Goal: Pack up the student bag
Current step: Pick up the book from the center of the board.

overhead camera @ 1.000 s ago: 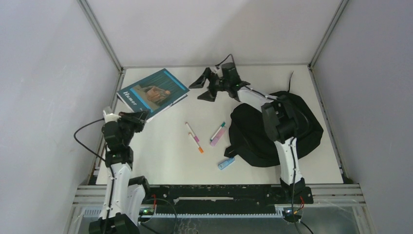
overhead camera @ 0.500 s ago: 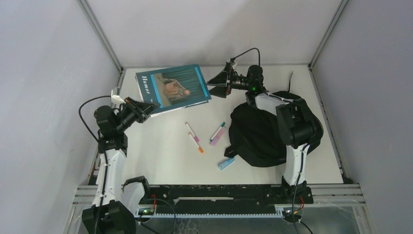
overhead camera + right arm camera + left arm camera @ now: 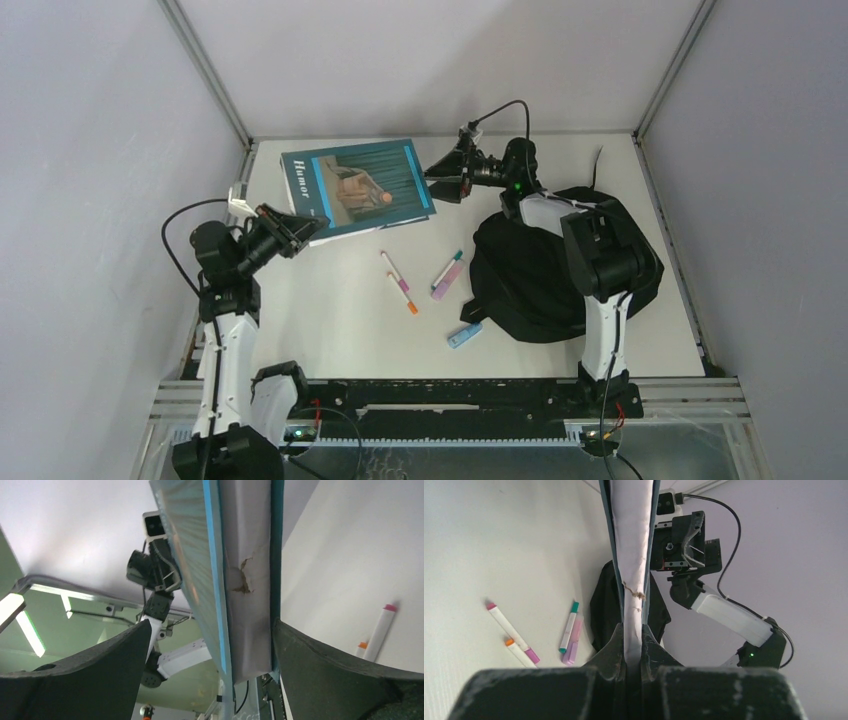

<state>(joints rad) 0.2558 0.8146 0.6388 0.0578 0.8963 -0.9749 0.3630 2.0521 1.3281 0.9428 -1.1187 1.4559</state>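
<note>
Black fingers on white paper: grips the book (image 3: pixel 631 540) by its page edge with the left gripper (image 3: pixel 634 639), jaws pressed nearly together on it, a teal cover to either side of the pinch. Shows a small brown tear in the page edge a little beyond the fingertips. From above, holds one near corner of the book (image 3: pixel 360 185) in the left gripper (image 3: pixel 297 226), cover facing up and tilted, the title "Humor" readable along its left side

Spreads the right gripper (image 3: pixel 211 625) wide at the opposite end, one finger on each side of the book (image 3: pixel 245 580), the book standing edge-on in the gap; cannot tell whether either finger touches a cover. From above, sets the right gripper (image 3: pixel 447 172) at the middle of the book's right edge

Finds the student bag (image 3: pixel 520 285) slumped on the right half of the table (image 3: pixel 330 330), partly beneath the right arm (image 3: pixel 600 265), outside both pairs of jaws: near the right gripper, on its near side, and well apart from the left gripper across the table. Appears as a dark fold (image 3: pixel 601 605) behind the book in the left wrist view

Between book and bag, loose on the table: a pink-capped marker (image 3: pixel 394 268), an orange-capped marker (image 3: pixel 407 299) just beside it, a teal-capped pen (image 3: pixel 450 266) against a purple highlighter (image 3: pixel 443 284), and nearer the arm bases a small light-blue item (image 3: pixel 464 335)
</note>
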